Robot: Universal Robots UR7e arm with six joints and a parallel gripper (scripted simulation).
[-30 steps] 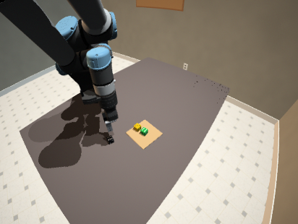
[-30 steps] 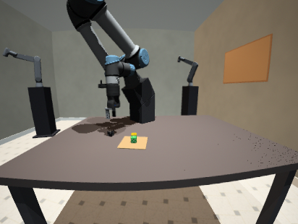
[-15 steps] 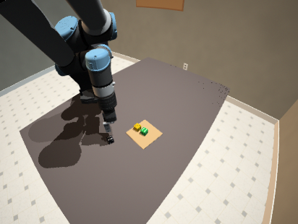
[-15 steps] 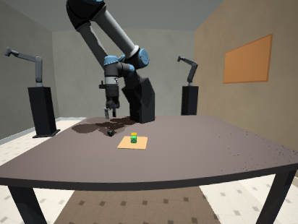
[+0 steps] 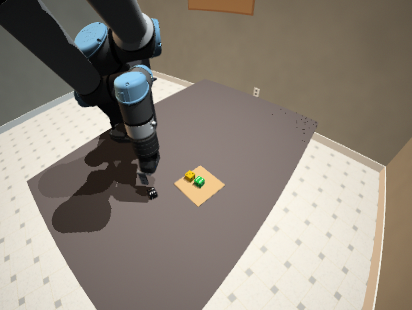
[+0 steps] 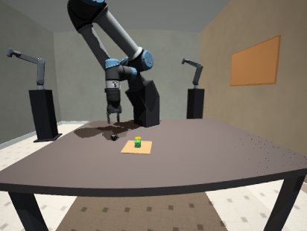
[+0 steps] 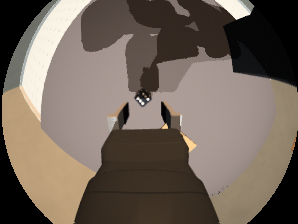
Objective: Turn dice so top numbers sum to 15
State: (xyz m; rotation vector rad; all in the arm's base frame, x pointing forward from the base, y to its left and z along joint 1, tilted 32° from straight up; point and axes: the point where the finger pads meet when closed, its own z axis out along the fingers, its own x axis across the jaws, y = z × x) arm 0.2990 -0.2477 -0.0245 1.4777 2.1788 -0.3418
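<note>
A tan mat (image 5: 205, 195) (image 6: 130, 149) lies flat near the middle of the dark table. A yellow die (image 5: 190, 175) (image 6: 137, 138) and a green die (image 5: 199, 182) (image 6: 138, 144) sit side by side on the mat. A black die (image 5: 152, 193) (image 6: 114, 138) (image 7: 143, 98) lies on the bare table, to the left of the mat. My gripper (image 5: 149, 172) (image 6: 112, 120) (image 7: 144, 108) is open and empty. It hangs above the table, over the black die and a little behind it. The numbers on top of the dice are too small to read.
The dark table (image 5: 225, 125) (image 6: 209, 149) carries the arm's base (image 6: 146, 104) at its far side. Two black pedestals with small arms (image 6: 41, 108) (image 6: 195, 100) stand on the floor behind the table.
</note>
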